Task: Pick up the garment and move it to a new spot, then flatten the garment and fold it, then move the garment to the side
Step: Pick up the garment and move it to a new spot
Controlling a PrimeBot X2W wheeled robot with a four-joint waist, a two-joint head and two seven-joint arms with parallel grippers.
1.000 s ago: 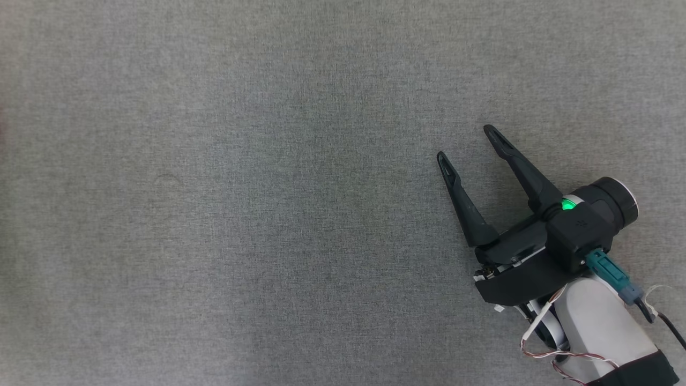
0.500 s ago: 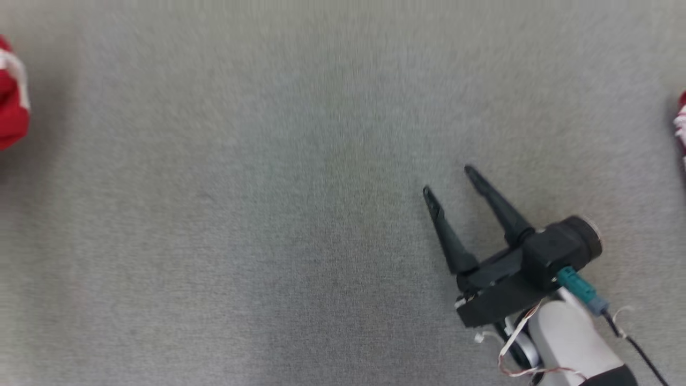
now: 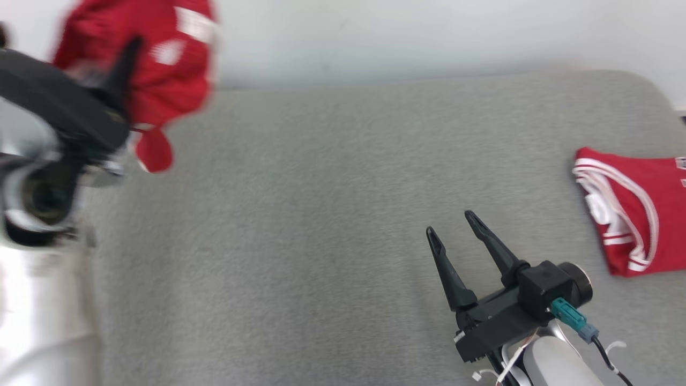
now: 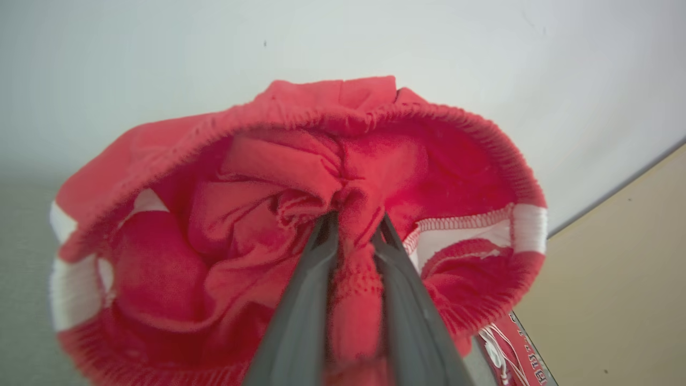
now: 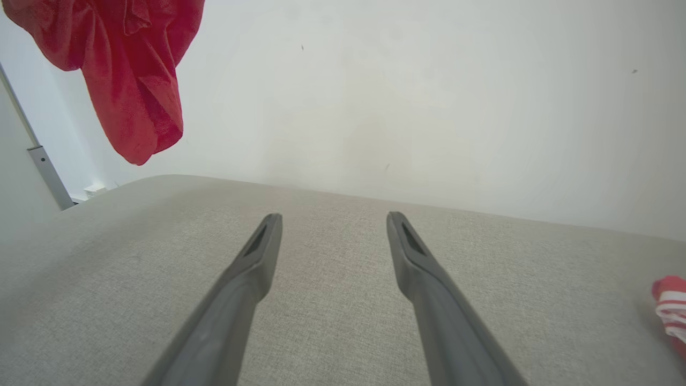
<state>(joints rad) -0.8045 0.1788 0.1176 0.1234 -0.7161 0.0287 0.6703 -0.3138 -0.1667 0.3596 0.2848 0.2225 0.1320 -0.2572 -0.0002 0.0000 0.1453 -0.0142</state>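
So, the robot's only at the first step here, by the look of it. The left end effector (image 4: 357, 219) has its fingers pinched narrow on a bunched fold of the red garment (image 4: 203, 252) with white stripes. The whole thing hangs crumpled in the air, clear of the grey bench (image 3: 321, 214). In the head view that's up at about 10 o'clock, blurry, with the wall (image 3: 402, 32) behind it. The right end effector (image 3: 450, 223) sits low at about 4 o'clock, fingers spread wide with nothing between them, over bare bench fabric.

There's also a second red piece (image 3: 632, 214) with white trim lying on the bench at about 3 o'clock. It looks fairly flat, but can't tell if it's properly folded or what it is exactly.

Progress-wise, the pickup looks done and the carry to a new spot is the step in hand. Setting it down, flattening, folding and sliding it aside are all left. Since it's gripped in a wad, spreading it will probably need the idle right one to grab an edge.
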